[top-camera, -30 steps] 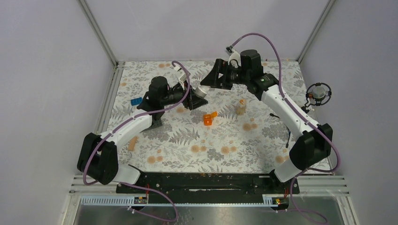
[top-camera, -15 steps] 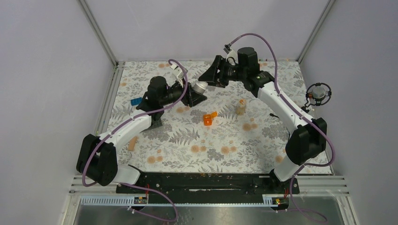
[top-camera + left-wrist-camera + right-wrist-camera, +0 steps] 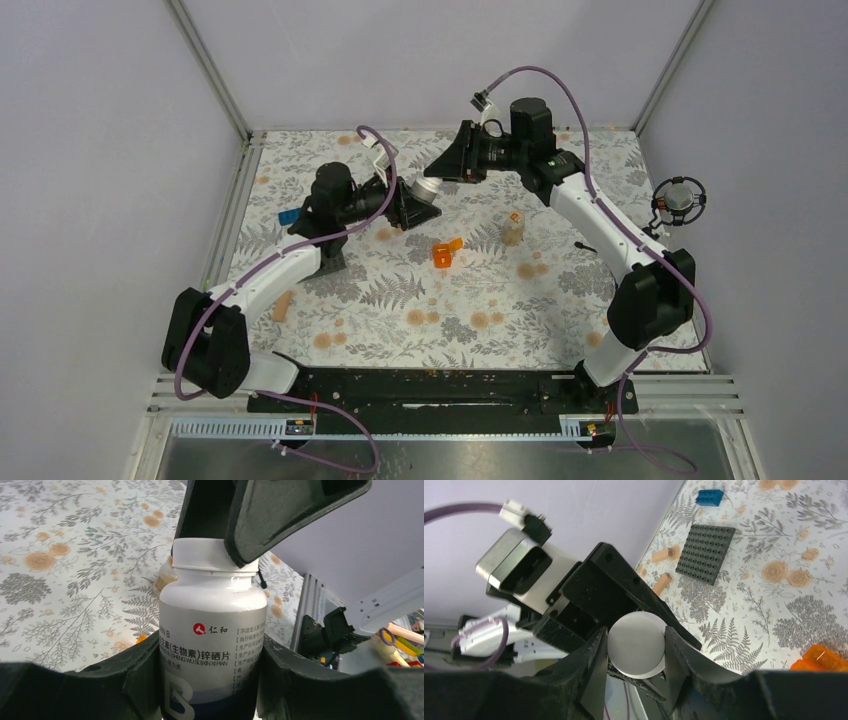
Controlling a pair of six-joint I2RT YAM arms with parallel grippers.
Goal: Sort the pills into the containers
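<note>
My left gripper is shut on a white-and-dark little bottle with a printed label and holds it tilted above the table's far middle. The bottle's white cap sits between the fingers of my right gripper, which touch it on both sides. One of those right fingers covers part of the cap. A translucent orange hinged-lid box lies open on the cloth. A clear tan bottle stands to its right. The pills are out of view.
A dark grey studded plate and a blue brick lie at the table's left. Tan wooden pieces lie beside the plate, and another near the left arm. A round black fixture hangs on the right wall.
My right gripper has moved up slightly at the bottle's cap and closed from wide open onto it. My left gripper has kept its hold and raised the bottle slightly.
</note>
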